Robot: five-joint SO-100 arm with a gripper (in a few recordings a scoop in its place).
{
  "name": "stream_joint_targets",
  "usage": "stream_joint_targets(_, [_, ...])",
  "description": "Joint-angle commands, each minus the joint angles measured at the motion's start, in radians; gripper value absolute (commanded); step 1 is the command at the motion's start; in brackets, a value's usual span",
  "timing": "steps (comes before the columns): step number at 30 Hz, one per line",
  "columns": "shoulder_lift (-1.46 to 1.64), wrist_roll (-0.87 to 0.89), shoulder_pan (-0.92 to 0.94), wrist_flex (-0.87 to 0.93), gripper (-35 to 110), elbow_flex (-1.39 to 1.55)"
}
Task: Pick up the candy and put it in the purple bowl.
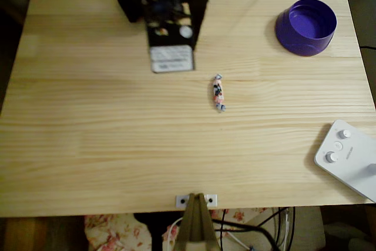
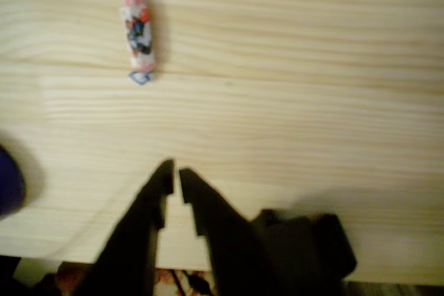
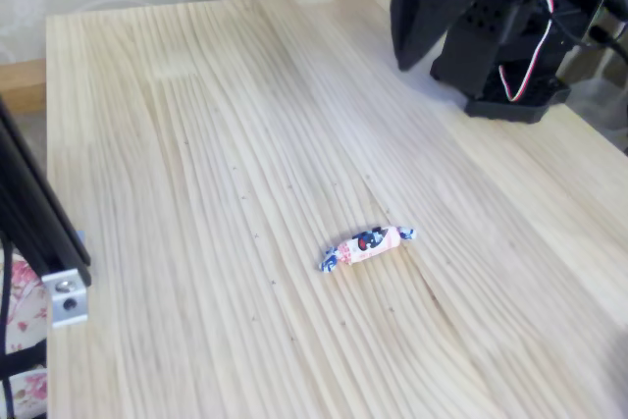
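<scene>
The candy [image 1: 218, 93] is a slim wrapped sweet with twisted ends, lying flat near the middle of the wooden table. It also lies in the wrist view's upper left [image 2: 137, 27] and low in the fixed view [image 3: 365, 245]. The purple bowl [image 1: 306, 26] stands upright at the far right corner, and a sliver of it [image 2: 8, 181] touches the wrist view's left edge. My gripper [image 2: 175, 173] hangs above the table well short of the candy. Its dark fingers [image 2: 149, 206] are nearly together with nothing between them. The arm [image 1: 170, 22] is folded at the table's far edge.
A white device with knobs [image 1: 346, 157] lies at the near right corner. A camera mount [image 1: 197, 201] is clamped to the near edge, and its black post [image 3: 29, 213] rises at the fixed view's left. The arm's base [image 3: 510, 46] sits at the far end.
</scene>
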Motion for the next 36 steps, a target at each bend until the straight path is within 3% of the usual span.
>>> stream_joint_targets(1, [-0.081,0.071,-0.061,-0.094,-1,-0.089])
stream_joint_targets(6, [-0.252,0.175,-0.109,-0.167,-1,-0.143])
stream_joint_targets(26, [-0.621,0.285,-0.183,-0.299,-1,-0.198])
stream_joint_targets(36, [-0.637,0.290,-0.186,-0.350,15,-0.193])
